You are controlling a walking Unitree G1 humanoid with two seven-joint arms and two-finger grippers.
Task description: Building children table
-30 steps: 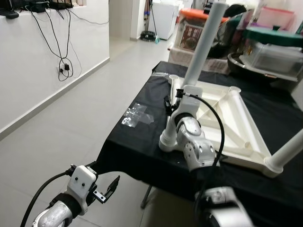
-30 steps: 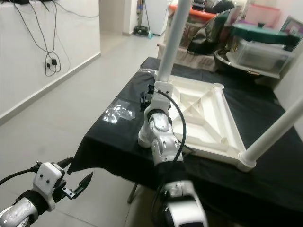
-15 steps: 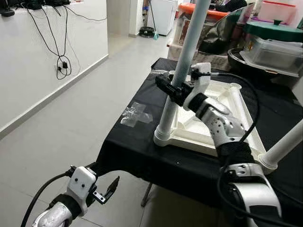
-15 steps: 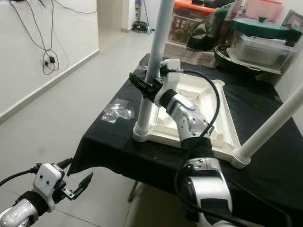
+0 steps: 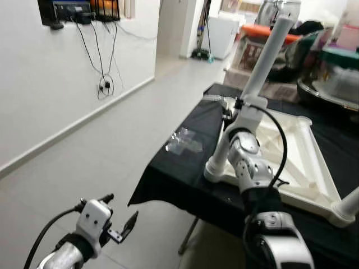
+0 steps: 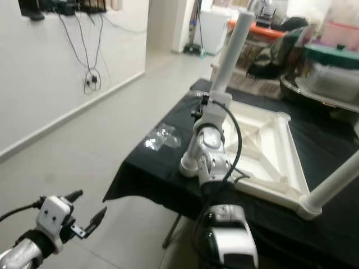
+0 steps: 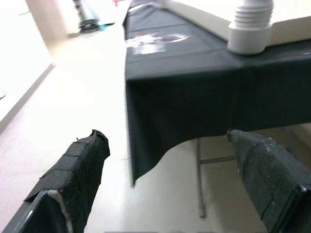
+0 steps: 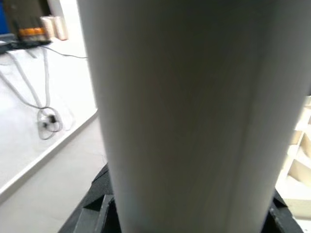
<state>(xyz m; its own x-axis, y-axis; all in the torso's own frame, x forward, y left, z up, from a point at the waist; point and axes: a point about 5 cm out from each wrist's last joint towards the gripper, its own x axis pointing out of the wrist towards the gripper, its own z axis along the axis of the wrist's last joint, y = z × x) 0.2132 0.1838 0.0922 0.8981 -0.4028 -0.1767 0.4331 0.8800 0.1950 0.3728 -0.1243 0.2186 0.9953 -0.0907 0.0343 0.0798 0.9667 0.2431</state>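
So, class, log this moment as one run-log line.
right hand: around white table leg | upturned tabletop: on black table | left hand: open, idle

White plastic tabletop (image 5: 291, 151), upside down on black-draped surface, ribbed underside up. 1 white round leg (image 5: 263, 61) standing in near-left corner socket, tilted slightly, pressed between right gripper (image 5: 229, 116) fingers low on shaft. 2nd leg (image 6: 336, 182) at near-right corner, leaning outward. All well apart from left gripper (image 5: 120, 228) fingers.

Left gripper (image 7: 170, 179) fingers spread wide before the black-draped table (image 7: 194, 92)
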